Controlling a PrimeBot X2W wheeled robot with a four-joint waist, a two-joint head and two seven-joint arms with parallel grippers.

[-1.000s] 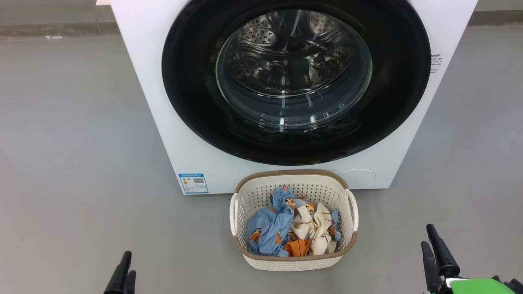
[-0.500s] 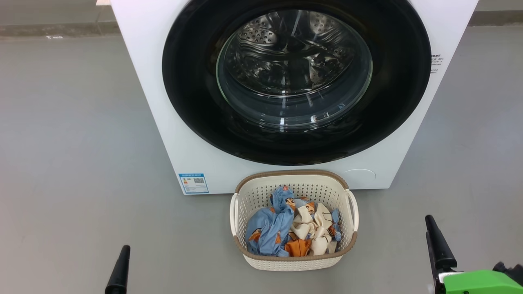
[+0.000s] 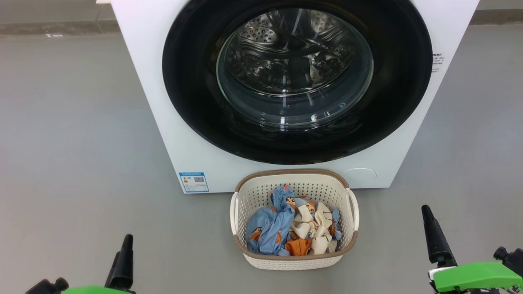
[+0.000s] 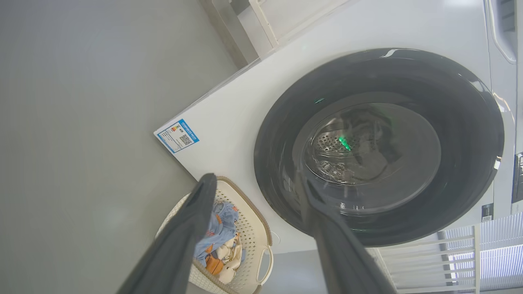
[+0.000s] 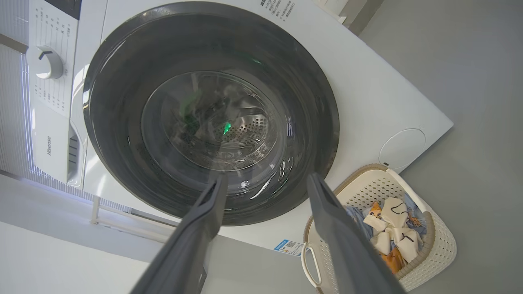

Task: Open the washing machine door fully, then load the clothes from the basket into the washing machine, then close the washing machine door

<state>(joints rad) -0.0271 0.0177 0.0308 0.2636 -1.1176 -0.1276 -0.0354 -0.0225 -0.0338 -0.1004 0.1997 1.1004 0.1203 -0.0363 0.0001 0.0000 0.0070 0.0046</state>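
The white washing machine (image 3: 163,134) stands ahead. Its door (image 3: 192,81), a glossy black rim around a bulging glass window, lies shut flat against the front, and the steel drum shows through the glass. On the floor just in front sits the cream basket (image 3: 241,204), and the light blue, cream and orange clothes (image 3: 286,230) are piled in it. My left gripper (image 4: 258,183) is open and empty, low to the basket's left. My right gripper (image 5: 267,177) is open and empty too, low to the basket's right, with its fingers (image 3: 434,237) pointing up toward the machine.
Grey floor (image 3: 73,143) spreads on both sides of the machine and basket. A blue label sticker (image 3: 193,182) marks the machine's lower left corner, a round white cover (image 3: 359,174) its lower right. The control dial (image 5: 45,62) sits above the door.
Both arms have risen a little in the head view, bringing their green wrist parts into sight. The right fingers climbed higher. Door, basket and clothes have not moved.
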